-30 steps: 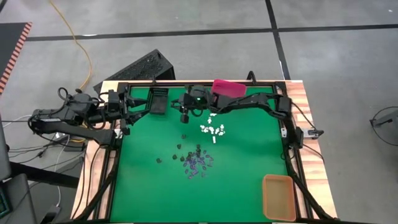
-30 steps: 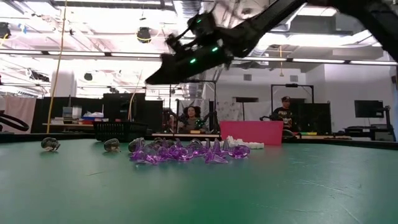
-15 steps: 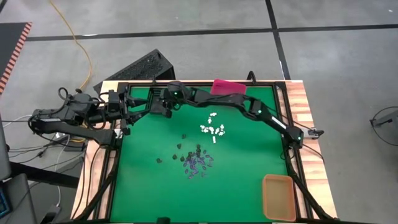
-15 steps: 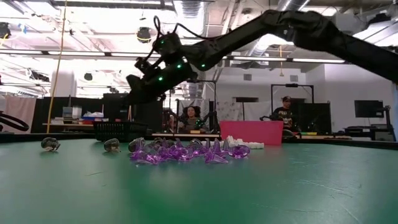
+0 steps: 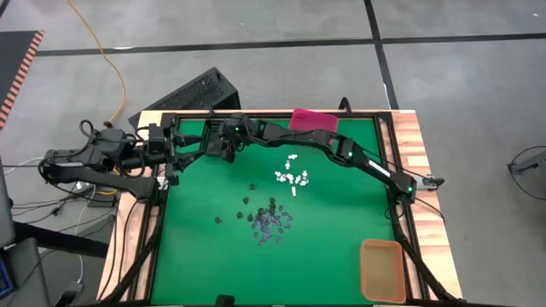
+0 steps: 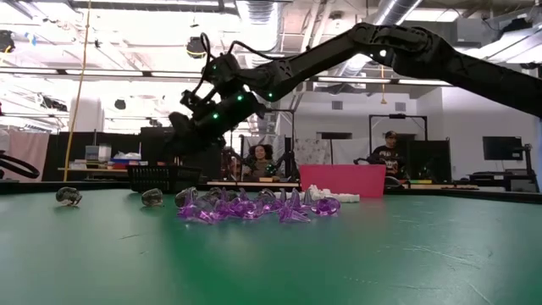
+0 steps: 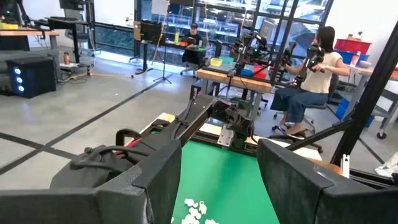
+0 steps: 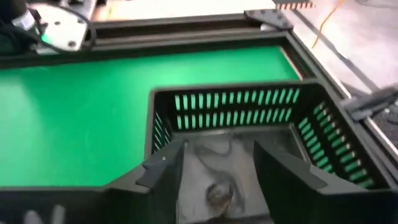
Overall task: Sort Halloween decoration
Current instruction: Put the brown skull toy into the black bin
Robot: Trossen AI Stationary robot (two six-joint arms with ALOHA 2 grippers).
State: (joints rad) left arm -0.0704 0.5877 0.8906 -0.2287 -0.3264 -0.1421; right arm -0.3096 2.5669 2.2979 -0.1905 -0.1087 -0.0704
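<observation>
My right claw (image 8: 217, 165) hangs with fingers spread, released, directly over the black bin (image 8: 323, 124); one dark trinket (image 8: 217, 194) lies inside it, below the fingers. Most Halloween decoration remains unsorted on the green table (image 5: 333, 247): white trinkets (image 5: 293, 177), purple trinkets (image 5: 269, 226) and scattered black trinkets (image 5: 247, 201), well away from the claw. My left claw (image 7: 217, 171) waits open at the table's edge.

We see our left gripper's (image 7: 217, 180) two dark fingers (image 7: 155, 180) spread apart over the green mat (image 7: 227, 171), small white trinkets (image 7: 193, 211) between them, a seated person (image 7: 308, 81) beyond.
</observation>
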